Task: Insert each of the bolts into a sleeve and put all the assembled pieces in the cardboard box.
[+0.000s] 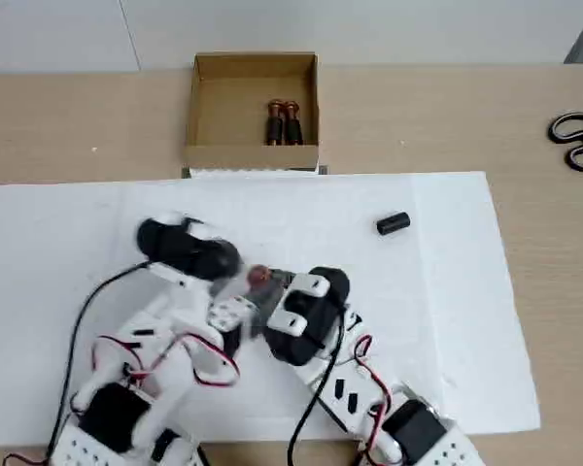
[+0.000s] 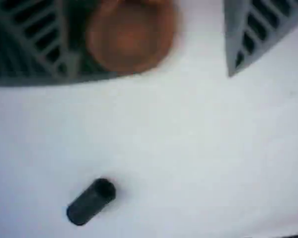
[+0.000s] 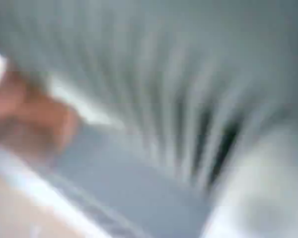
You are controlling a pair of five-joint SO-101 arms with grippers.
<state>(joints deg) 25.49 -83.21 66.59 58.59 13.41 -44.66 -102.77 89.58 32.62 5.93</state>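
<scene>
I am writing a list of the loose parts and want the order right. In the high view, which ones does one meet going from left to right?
First the copper bolt → black sleeve → scissors. The cardboard box spans the bolt's position, so I leave it out.

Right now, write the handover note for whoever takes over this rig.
Left claw: open, at the bolt mid-sheet.
Right claw: at the same bolt; state unclear.
Done: two assembled pieces in the cardboard box.
To do: one loose sleeve lies on the white sheet; join bolt and sleeve, then box them.
</scene>
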